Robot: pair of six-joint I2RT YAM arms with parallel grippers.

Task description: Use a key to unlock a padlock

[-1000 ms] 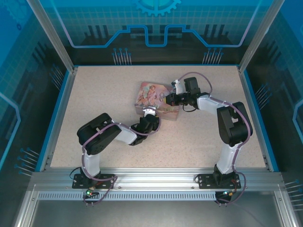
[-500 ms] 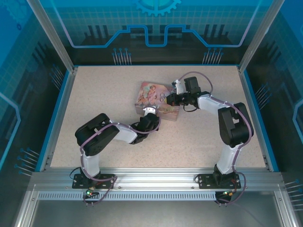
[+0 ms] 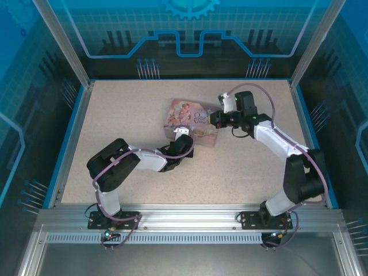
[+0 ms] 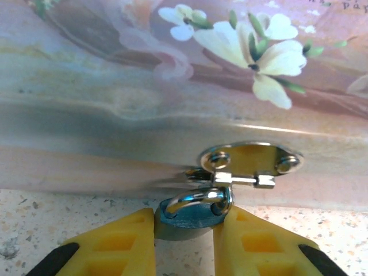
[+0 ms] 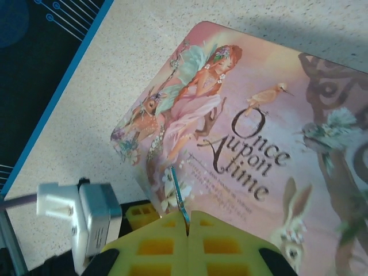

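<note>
Probably slick, hard metal: my left gripper (image 4: 184, 237) pinches the padlock (image 4: 187, 221) by its body, my right gripper (image 5: 188, 227) clamps the key (image 5: 179, 192).

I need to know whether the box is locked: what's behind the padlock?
Behind the padlock is the front wall of the pink tin; its shackle hooks through the metal hasp. Yellow fingers of the left gripper cover the body's sides, and its lower end cannot be seen.
</note>
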